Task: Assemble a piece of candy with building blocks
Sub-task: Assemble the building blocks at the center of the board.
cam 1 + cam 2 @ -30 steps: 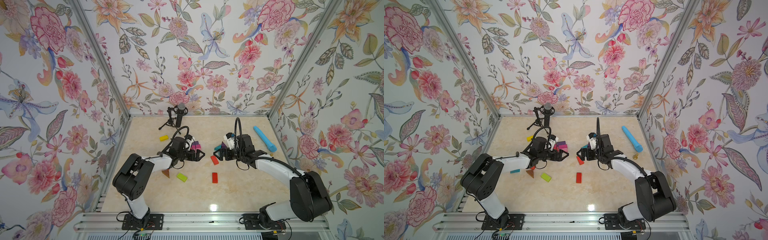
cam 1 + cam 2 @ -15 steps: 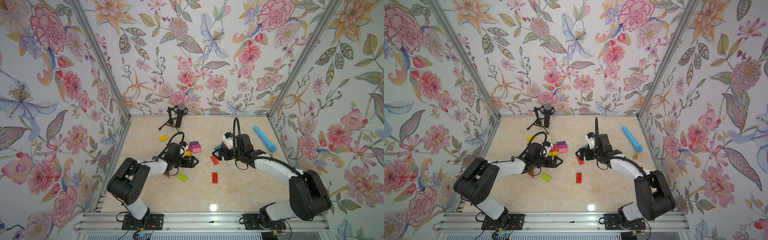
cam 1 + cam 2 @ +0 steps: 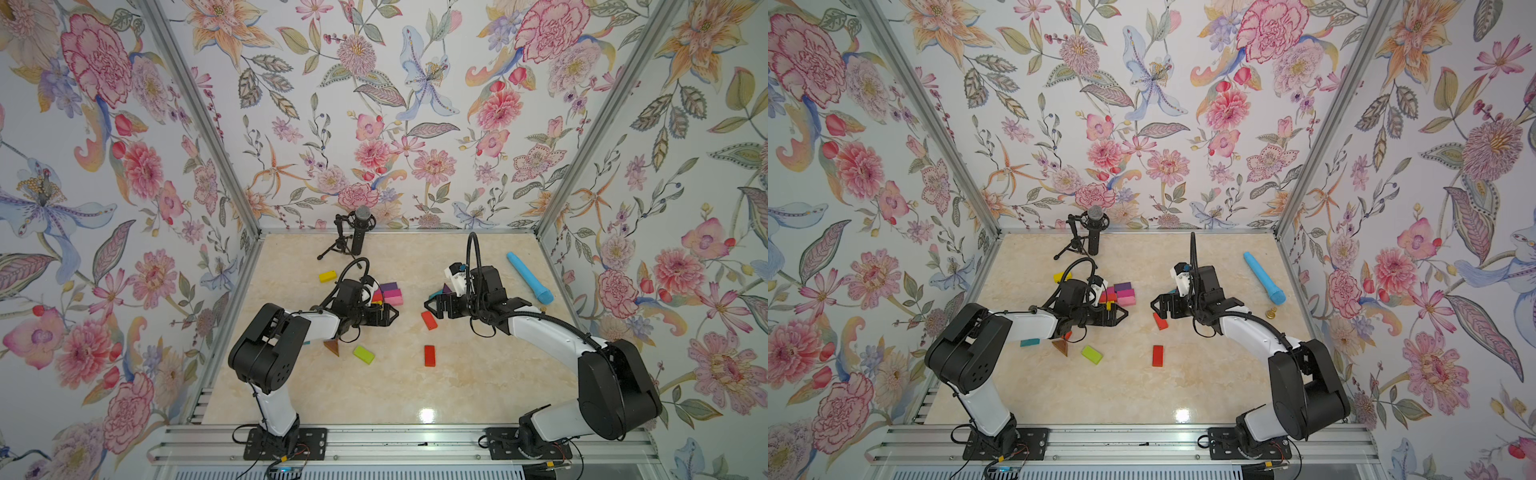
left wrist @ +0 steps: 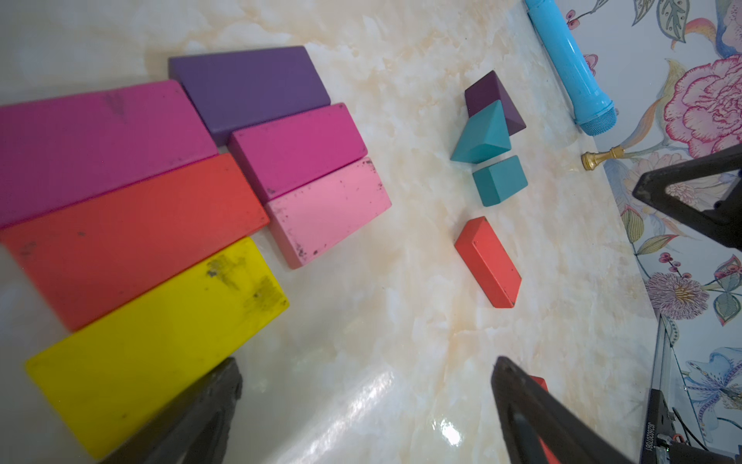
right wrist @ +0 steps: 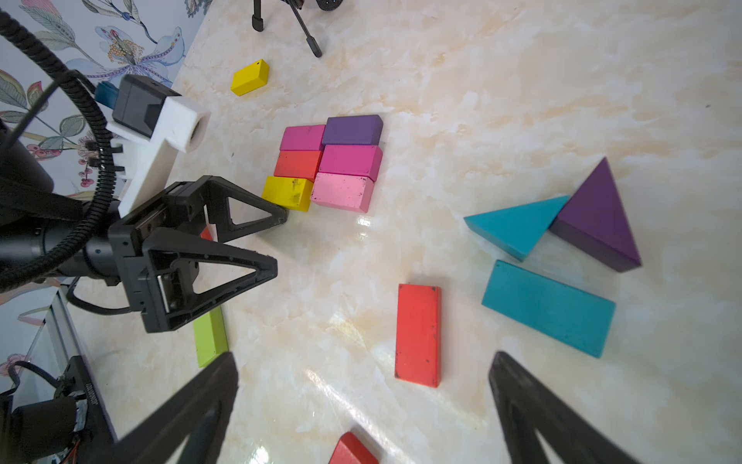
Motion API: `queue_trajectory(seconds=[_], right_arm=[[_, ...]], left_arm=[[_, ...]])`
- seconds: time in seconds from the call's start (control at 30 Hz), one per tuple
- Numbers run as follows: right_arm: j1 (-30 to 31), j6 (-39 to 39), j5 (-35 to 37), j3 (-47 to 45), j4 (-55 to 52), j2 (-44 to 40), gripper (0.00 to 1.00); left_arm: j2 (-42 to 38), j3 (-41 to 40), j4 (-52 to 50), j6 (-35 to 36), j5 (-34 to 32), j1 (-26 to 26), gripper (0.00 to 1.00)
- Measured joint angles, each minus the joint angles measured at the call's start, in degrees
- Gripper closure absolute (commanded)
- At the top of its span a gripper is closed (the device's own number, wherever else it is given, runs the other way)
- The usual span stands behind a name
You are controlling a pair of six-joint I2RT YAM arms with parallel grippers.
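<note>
Several building blocks lie packed in a flat cluster (image 3: 388,293) (image 5: 329,160): purple (image 4: 249,86), magenta (image 4: 297,148), pink (image 4: 329,209), red (image 4: 128,237) and yellow (image 4: 156,341) bricks. My left gripper (image 3: 390,314) (image 3: 1119,314) (image 4: 365,361) (image 5: 279,241) is open and empty just in front of the cluster, one fingertip by the yellow brick's corner. My right gripper (image 3: 430,309) (image 3: 1156,309) (image 5: 363,357) is open and empty above a loose red brick (image 5: 417,333) (image 3: 429,320). Beside it lie a teal brick (image 5: 548,307), a teal triangle (image 5: 514,227) and a purple triangle (image 5: 598,217).
Loose on the marble floor are a yellow brick (image 3: 327,276), a green brick (image 3: 364,354), a second red brick (image 3: 430,356), a brown triangle (image 3: 332,347) and a teal brick (image 3: 1030,342). A microphone (image 3: 357,232) stands at the back, and a blue stick (image 3: 529,277) lies at the right.
My left gripper, first over the cluster, drew back off it toward the near left, uncovering the red and yellow bricks, then edged forward again. The right arm has hardly moved.
</note>
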Motion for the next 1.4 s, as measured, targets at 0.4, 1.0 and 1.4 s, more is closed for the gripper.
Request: queue_trajectory(seconds=[0.4,1.0,1.4], right_arm=[[0.42,0.0,0.0,0.35,0.0,0.46,0.0],[1.92,-0.94,0.35,2.25,-0.46,1.05,0.0],[2.08,-1.92,-0.28,2.93,-0.48,1.05,0.0]], left_arm=[[1.01,0.98,0.55,0.31,0.09,0.37,0.01],[-14.1,-14.53,18.05,-22.32,-13.99,3.04,0.01],[-1.9,-18.47,41.46,-40.52,-32.83,1.64,0.01]])
